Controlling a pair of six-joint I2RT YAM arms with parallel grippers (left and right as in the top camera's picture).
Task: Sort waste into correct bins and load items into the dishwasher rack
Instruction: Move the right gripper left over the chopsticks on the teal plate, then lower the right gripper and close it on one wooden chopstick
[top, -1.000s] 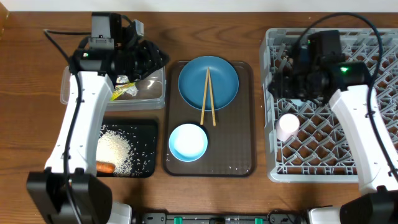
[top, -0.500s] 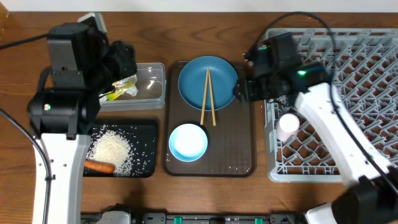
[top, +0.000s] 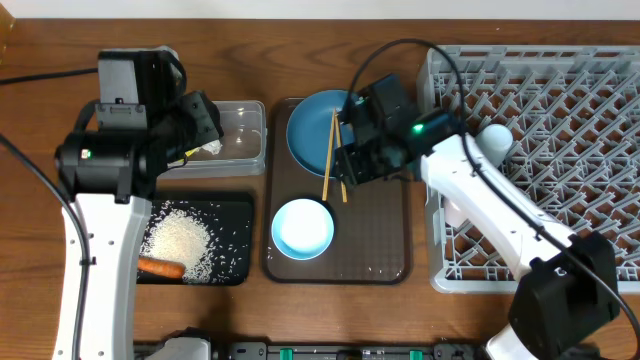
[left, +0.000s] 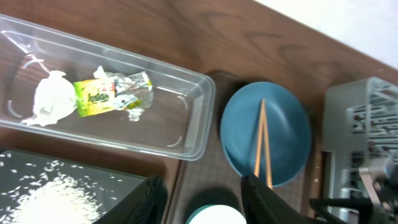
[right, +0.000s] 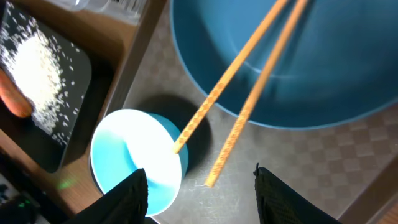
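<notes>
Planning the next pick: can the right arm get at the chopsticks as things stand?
Probably yes. The right gripper hangs open just above the chopsticks, which lie uncovered on the blue plate, with nothing in between.

My left arm (top: 100, 240) and right arm (top: 490, 215) are long, smooth white shells with rounded edges, joined by black housings. Each wrist ends in a boxy black block (top: 150, 85) of motor and camera parts. A small green light (top: 88, 154) glows on my left arm, and another green light (top: 415, 127) on my right. A thin black cable (top: 30, 72) trails off my left wrist. A second cable (top: 400, 45) arcs in a loop above my right. My right elbow (top: 560, 295) is a chunky black joint. The fingers (left: 146, 202) of my left jaws are matt black wedges, and the right fingers (right: 127, 199) look the same.
</notes>
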